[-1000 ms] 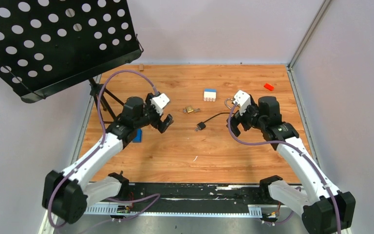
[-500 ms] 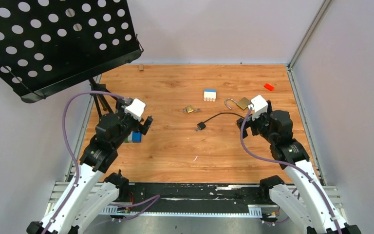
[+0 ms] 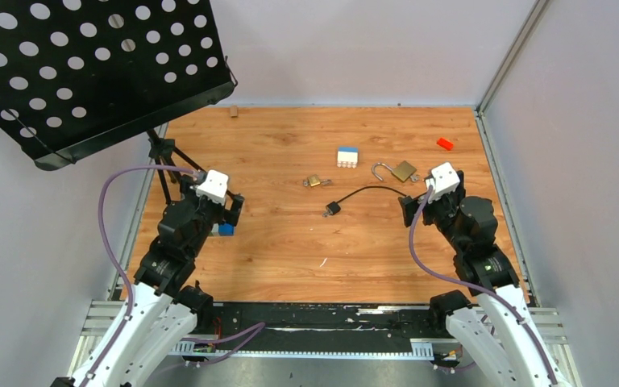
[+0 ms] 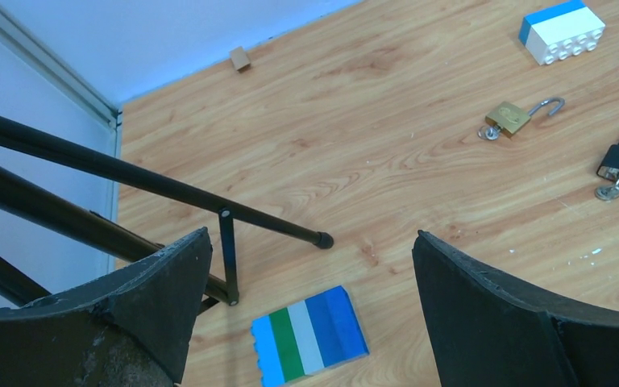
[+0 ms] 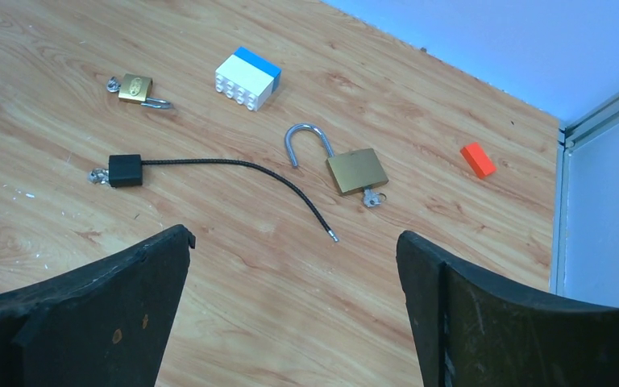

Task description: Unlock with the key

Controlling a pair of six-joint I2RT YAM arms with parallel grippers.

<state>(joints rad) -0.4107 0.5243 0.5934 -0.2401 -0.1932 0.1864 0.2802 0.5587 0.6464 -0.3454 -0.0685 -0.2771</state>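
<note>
A large brass padlock (image 3: 404, 170) lies at the back right with its shackle swung open; it also shows in the right wrist view (image 5: 357, 169). A tiny grey key (image 5: 373, 197) sticks out at its bottom edge. A small brass padlock (image 3: 313, 181) (image 4: 509, 118) lies mid-table, also with an open shackle. A black cable with a blocky end (image 3: 332, 208) (image 5: 125, 170) lies between them. My left gripper (image 3: 232, 211) (image 4: 310, 242) is open and empty over a striped brick. My right gripper (image 3: 408, 210) (image 5: 294, 234) is open and empty, nearer than the large padlock.
A black perforated music stand (image 3: 89, 64) overhangs the back left; its tripod legs (image 4: 169, 193) reach onto the table beside my left gripper. A blue-green-white striped brick (image 4: 310, 334), a white-and-blue brick (image 3: 347, 156), a red brick (image 3: 445, 144) and a small wooden block (image 3: 233, 112) lie about.
Both arms have risen a little. My right gripper has come away from the large padlock, which now lies alone. My left gripper has moved left, over the striped brick.
</note>
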